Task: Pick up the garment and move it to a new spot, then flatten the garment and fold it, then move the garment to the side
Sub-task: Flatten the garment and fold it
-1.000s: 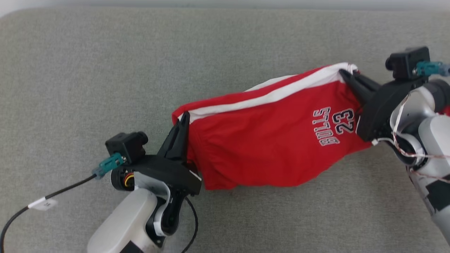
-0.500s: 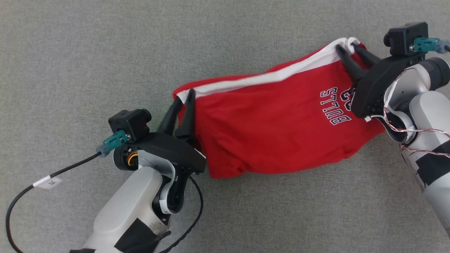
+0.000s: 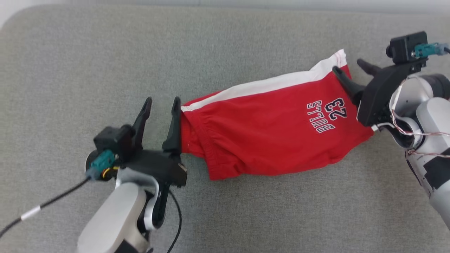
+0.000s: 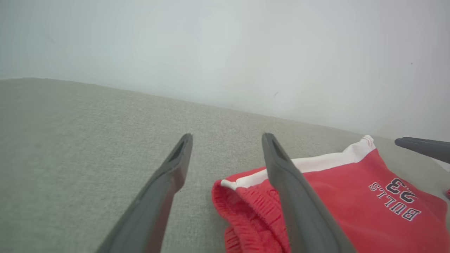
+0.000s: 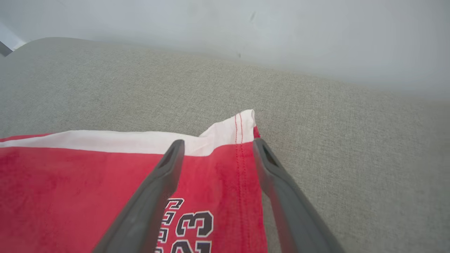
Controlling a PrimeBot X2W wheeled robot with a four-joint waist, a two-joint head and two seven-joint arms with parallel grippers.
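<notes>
The garment (image 3: pixel 267 137), red shorts with a white side stripe and a "BULLS 23" print, lies stretched out on the grey cushion, waistband end to the left. My left gripper (image 3: pixel 163 102) stands open at the waistband end, its right finger touching the cloth edge and nothing between the fingers. In the left wrist view the left gripper (image 4: pixel 227 137) straddles bare cushion beside the garment (image 4: pixel 351 196). My right gripper (image 3: pixel 348 65) is open over the hem corner. In the right wrist view the right gripper (image 5: pixel 218 142) hovers above the garment (image 5: pixel 70 182) with its fingers apart.
The grey cushion (image 3: pixel 105 52) spreads wide to the left and in front of the shorts. Its far edge and a pale wall (image 5: pixel 281 28) run along the back. A black cable (image 3: pixel 52 202) trails from my left wrist at the lower left.
Both grippers have opened and let go of the garment's two ends. The shorts have dropped and now lie flatter on the cushion. The head camera has also shifted.
</notes>
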